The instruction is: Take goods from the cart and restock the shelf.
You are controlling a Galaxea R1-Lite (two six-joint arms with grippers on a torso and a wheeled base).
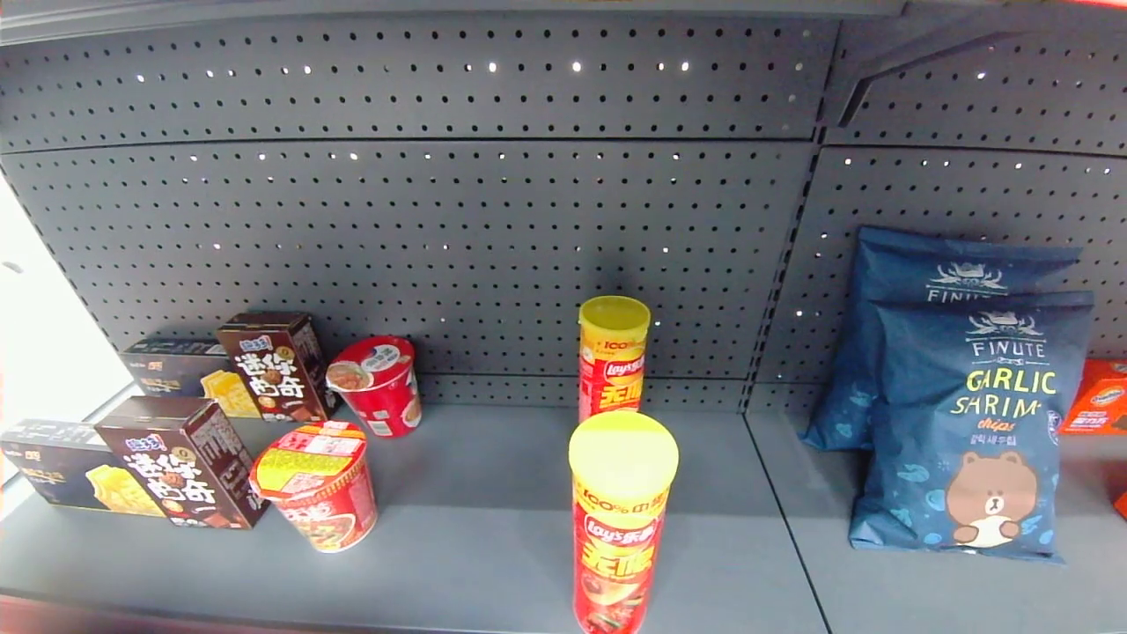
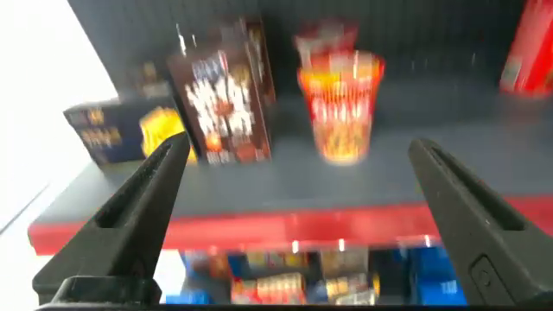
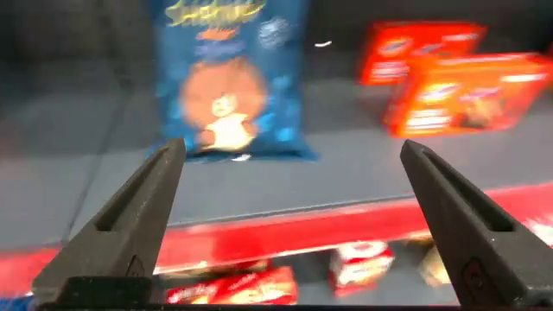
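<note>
Left wrist view: the left end effector (image 2: 298, 145) is empty, its two dark fingers spread wide, facing a grey shelf (image 2: 406, 177) with a red front edge. Straight ahead of it, on the shelf, stands a red and yellow cup (image 2: 341, 104). Beside the cup is an upright brown box (image 2: 220, 108), and past that box, nearer the shelf's end, lies a black box (image 2: 121, 130). Below the red edge, blurred packets (image 2: 294, 281) sit on a lower level.

Right wrist view: the right end effector (image 3: 291, 148) is also empty with its fingers wide apart, facing the same shelf. Ahead of it a blue bag (image 3: 229, 73) stands upright, and off to one side of the bag lie two orange boxes (image 3: 467, 91).

Head view: two red cans with yellow lids stand mid-shelf, the front can (image 1: 621, 519) near the edge and the back can (image 1: 613, 357) close to the pegboard (image 1: 440, 229). A second blue bag (image 1: 916, 299) leans behind the first. The brown and black boxes and the cups each stand in two rows.
</note>
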